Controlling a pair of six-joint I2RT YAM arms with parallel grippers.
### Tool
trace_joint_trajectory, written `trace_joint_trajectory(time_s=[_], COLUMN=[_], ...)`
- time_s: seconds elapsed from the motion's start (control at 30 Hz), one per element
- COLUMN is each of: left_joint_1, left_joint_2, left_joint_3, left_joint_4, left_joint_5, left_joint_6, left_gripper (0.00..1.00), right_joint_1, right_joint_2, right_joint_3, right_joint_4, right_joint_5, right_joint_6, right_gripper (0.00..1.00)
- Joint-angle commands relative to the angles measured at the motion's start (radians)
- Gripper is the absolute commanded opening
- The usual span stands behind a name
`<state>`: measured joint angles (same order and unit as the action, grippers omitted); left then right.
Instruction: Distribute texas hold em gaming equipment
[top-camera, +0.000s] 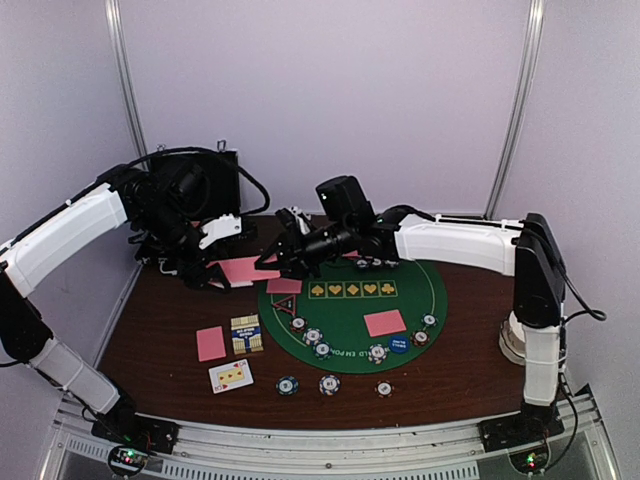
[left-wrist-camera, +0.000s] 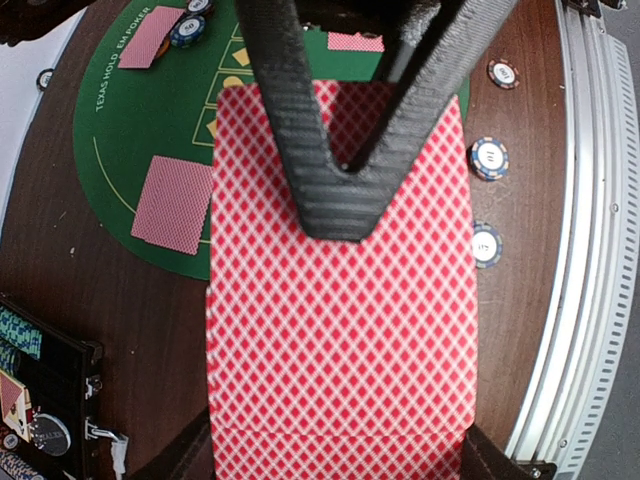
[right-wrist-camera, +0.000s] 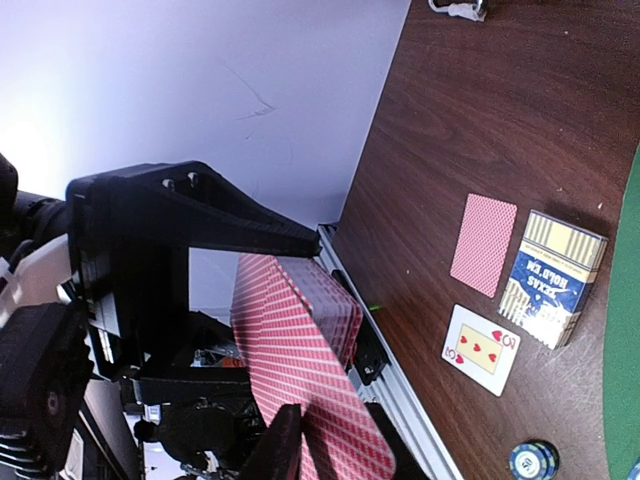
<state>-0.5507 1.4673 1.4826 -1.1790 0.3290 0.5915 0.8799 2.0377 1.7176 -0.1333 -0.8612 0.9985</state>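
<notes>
Poker chips (top-camera: 329, 384) lie in a row of three along the near edge of the table (top-camera: 160, 330), with a face-up card (top-camera: 231, 376) to their left. Just beyond it sit a face-down card (top-camera: 211, 343) and the card box (top-camera: 246, 334), beside the green mat (top-camera: 350, 300). The mat carries more chips, another face-down card (top-camera: 385, 323) and a blue button (top-camera: 399, 344). Farther back, over the mat's far left edge, the left gripper (left-wrist-camera: 335, 200) is clamped tight on the deck of pink-backed playing cards (left-wrist-camera: 340, 340). The right gripper (top-camera: 275, 258) is at the deck's edge; how wide its jaws stand, and whether they grip a card, cannot be told. The black case (top-camera: 215, 180) stands farthest back.
</notes>
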Motion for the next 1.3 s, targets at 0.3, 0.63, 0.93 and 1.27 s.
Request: trace_joint_trajectory(time_s=[0.3, 0.63, 0.93, 1.27], left_joint_1=[0.003, 0.003, 0.003, 0.004], left_joint_2=[-0.004, -0.004, 0.001, 0.009], left_joint_3=[0.044, 0.047, 0.048, 0.053], left_joint_4=[0.029, 0.021, 0.021, 0.021], left_joint_5=[0.004, 0.003, 0.010, 0.011], left_joint_6=[-0.006, -0.001, -0.002, 0.001], left_gripper=[0.00, 0.00, 0.00, 0.00], right_joint_1=[-0.053, -0.179, -0.339, -0.405], right_joint_2=[-0.135, -0.303, -0.358, -0.290], right_joint_3=[-0.089, -0.357, -0.626, -0.708], right_joint_4=[0.029, -0.028, -0.260, -0.247], right_joint_5=[-0.031, -0.046, 0.028, 0.109], right_joint_6=[0.039, -0.022, -0.261, -0.341], right_gripper=[0.00, 0.00, 0.00, 0.00])
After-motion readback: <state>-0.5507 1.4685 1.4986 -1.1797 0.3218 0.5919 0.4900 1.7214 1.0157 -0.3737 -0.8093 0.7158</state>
